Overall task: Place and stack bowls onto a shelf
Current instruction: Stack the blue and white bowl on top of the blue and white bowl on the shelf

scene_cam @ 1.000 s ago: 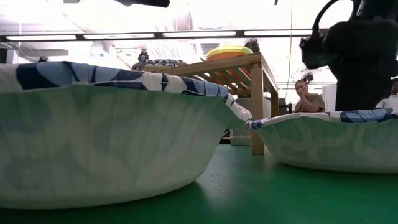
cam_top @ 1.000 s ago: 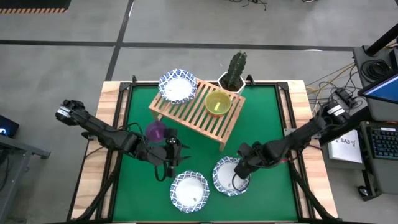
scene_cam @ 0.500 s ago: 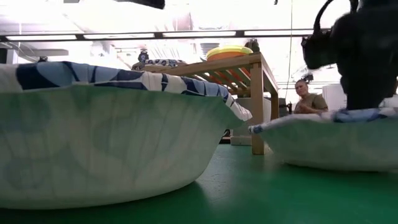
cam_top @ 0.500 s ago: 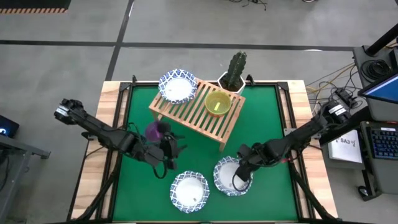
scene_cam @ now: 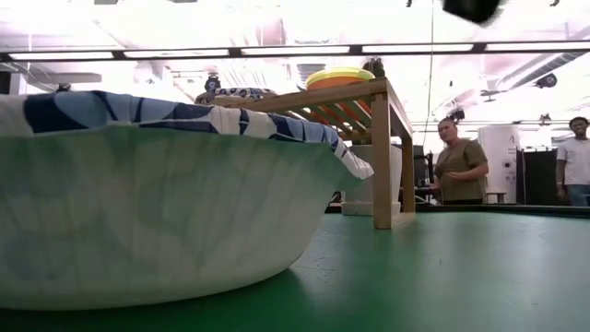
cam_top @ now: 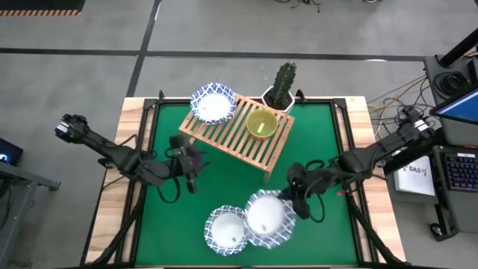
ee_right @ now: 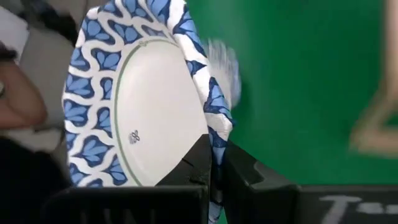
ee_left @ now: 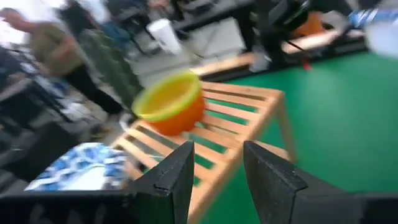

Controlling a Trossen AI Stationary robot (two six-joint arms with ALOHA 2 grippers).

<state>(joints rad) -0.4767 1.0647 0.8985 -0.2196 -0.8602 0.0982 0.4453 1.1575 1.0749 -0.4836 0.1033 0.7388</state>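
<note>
My right gripper (cam_top: 290, 199) is shut on a white bowl with a blue patterned rim (cam_top: 267, 218), held steeply tilted above the green mat. A second patterned bowl (cam_top: 226, 232) rests on its base on the mat beside it and fills the low view's left (scene_cam: 166, 212). On the wooden shelf (cam_top: 239, 136) stand a third patterned bowl (cam_top: 213, 104) and a yellow-green bowl (cam_top: 261, 123) nested in an orange-red one (ee_left: 180, 121). My left gripper (cam_top: 188, 161) is open near the shelf's near-left end, high above a purple bowl (cam_top: 196, 153) that the arm mostly hides. My right gripper pinches the patterned bowl's rim (ee_right: 216, 134) between its two fingers (ee_right: 200, 163), one on each face of the wall. The bowl is lifted clear of the mat and stands steeply tilted, reaching away from the fingers toward the table's left.
A cactus in a white pot (cam_top: 281, 88) stands just behind the shelf's far right corner. Green mat lies bare to the right of the shelf (cam_top: 317, 149). Beyond the table, people (scene_cam: 458, 159) stand in the room.
My right gripper has shut on the near-right patterned bowl's rim and risen, tipping the bowl up off the mat and out of the low view. My left gripper has gone toward the table's far left and up, high above the purple bowl beside the shelf.
</note>
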